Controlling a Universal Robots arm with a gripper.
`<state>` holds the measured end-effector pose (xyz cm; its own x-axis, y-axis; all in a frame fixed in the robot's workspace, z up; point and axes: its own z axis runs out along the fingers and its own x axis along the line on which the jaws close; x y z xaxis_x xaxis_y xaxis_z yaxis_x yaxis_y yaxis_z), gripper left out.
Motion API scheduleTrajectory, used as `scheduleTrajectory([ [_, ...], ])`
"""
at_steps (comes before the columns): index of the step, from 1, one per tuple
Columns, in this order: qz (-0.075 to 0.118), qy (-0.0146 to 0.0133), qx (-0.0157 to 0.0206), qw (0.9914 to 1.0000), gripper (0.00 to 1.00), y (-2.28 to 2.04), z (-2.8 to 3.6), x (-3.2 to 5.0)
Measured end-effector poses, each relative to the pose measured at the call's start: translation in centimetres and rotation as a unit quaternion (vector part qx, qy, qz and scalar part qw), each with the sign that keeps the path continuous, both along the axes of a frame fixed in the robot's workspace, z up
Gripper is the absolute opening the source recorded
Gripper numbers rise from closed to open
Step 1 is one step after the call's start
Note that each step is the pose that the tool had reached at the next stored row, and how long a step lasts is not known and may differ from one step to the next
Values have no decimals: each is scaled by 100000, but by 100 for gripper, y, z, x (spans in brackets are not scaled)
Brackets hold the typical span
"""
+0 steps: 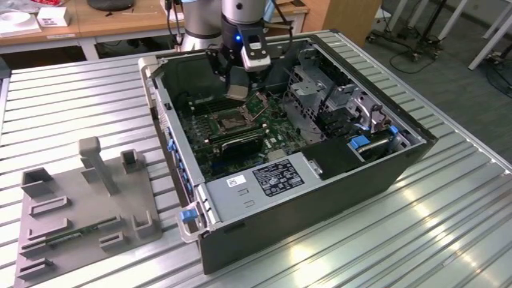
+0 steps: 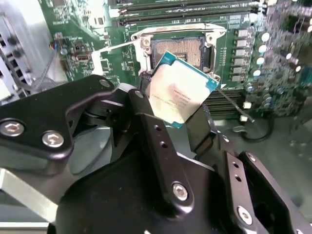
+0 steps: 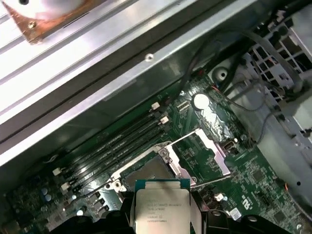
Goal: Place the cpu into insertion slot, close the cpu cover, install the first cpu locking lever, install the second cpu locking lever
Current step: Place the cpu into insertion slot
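Silvery cpu (image 2: 181, 87) aslant in gripper (image 2: 175, 109)

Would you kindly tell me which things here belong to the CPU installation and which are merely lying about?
Belongs to the job: the gripper, shut on the cpu; the empty socket; the cpu cover, swung open.
Lying about: grey fixture tray on the table; memory slots; drive cage.
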<state>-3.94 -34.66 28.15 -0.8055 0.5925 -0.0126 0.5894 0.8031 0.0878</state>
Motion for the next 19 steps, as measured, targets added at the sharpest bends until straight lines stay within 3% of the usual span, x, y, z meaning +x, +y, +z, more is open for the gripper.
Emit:
scheduleTrajectory([
  [3,-2702,0,3,99964,54,0,-5,0],
  [7,-6184,3,-4,99809,54,0,-8,0],
  [15,-6544,-2,-1,99786,54,0,-9,0],
  [17,-7899,-4,4,99688,54,1,-10,0],
  [19,-9684,0,0,99530,54,1,-11,0],
])
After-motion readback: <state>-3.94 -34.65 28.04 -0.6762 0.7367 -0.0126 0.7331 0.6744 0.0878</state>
